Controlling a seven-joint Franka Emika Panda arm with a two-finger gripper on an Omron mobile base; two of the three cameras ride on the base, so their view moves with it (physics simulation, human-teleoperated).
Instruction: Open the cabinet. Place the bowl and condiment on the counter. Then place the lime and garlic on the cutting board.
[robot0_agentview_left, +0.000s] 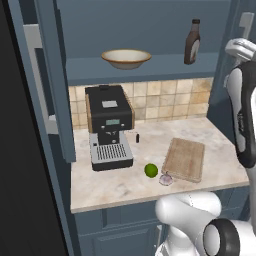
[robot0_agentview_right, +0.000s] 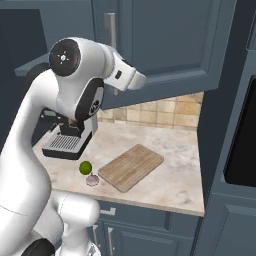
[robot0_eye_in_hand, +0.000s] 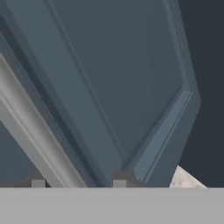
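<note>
Alt text: a kitchen wall cabinet (robot0_eye_in_hand: 122, 78) with slate-blue doors, seen close from the robot's hand (robot0_eye_in_hand: 78, 183). The two dark fingertips (robot0_eye_in_hand: 119, 183) stand partly apart on either side of a silver bar handle (robot0_eye_in_hand: 35, 131) on the right door. Whether they press on the bar cannot be told.

The step in hand looks like opening the cabinet, and the left door already stands wide, but the right door is only partly open. To finish well, the hand should follow the door's arc rather than pull straight, then let go cleanly before reaching in.

The left base view looks into the cabinet. The bowl (robot0_agentview_left: 126, 58) and the condiment (robot0_agentview_left: 192, 42) stand on the blue shelf, to the left of the hand and well apart from each other. Far below the hand, on the counter (robot0_agentview_left: 120, 185), the lime (robot0_agentview_left: 151, 170) and the garlic (robot0_agentview_left: 166, 179) lie just beside the cutting board (robot0_agentview_left: 184, 159), with a coffee machine (robot0_agentview_left: 109, 125) further left.

The right base view shows the door's outer face, but the shelf is hidden there.
</note>
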